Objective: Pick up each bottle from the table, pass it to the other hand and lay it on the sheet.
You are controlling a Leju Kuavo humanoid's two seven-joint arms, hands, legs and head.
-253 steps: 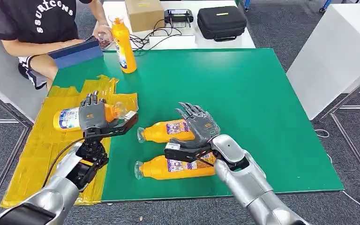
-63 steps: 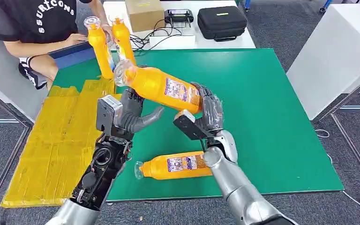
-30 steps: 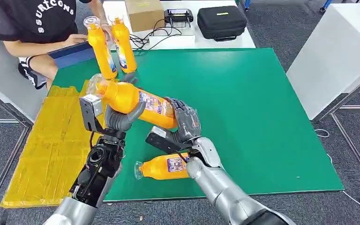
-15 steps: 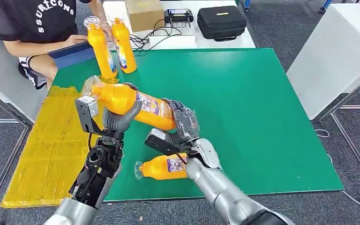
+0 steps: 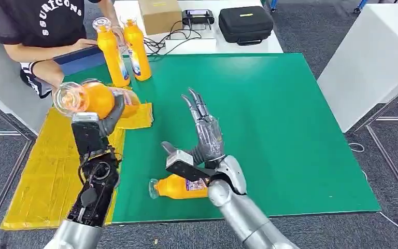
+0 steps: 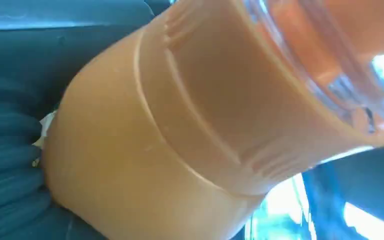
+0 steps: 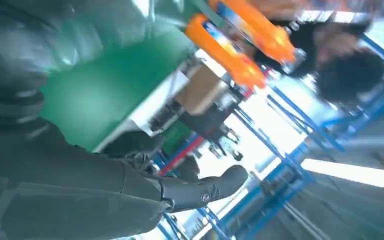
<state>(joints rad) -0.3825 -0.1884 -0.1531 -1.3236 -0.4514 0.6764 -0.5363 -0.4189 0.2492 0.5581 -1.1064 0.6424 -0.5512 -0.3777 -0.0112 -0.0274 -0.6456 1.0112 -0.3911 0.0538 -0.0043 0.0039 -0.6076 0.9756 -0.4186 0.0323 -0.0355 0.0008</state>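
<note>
Your left hand (image 5: 106, 116) is clamped round an orange bottle (image 5: 90, 98), holding it in the air over the far end of the yellow sheet (image 5: 46, 171), at the left edge of the green surface (image 5: 290, 129). The bottle is steeply tilted with its clear end raised and pointing to the left; in the left wrist view its orange body (image 6: 170, 130) sits hard against the hand. It still has to be levelled so it can go down on its side, not upright.

Your right hand (image 5: 204, 137) is raised over the middle of the surface, fingers spread and holding nothing. I judge the pass is done and it is clear of the bottle.

One more bottle (image 5: 179, 188) lies on its side on the near part of the surface, partly behind your right arm. It would be the next one to pick up.

Two bottles (image 5: 124, 49) stand upright at the far left, beside a seated person (image 5: 36, 31). Watch that reach.
</note>
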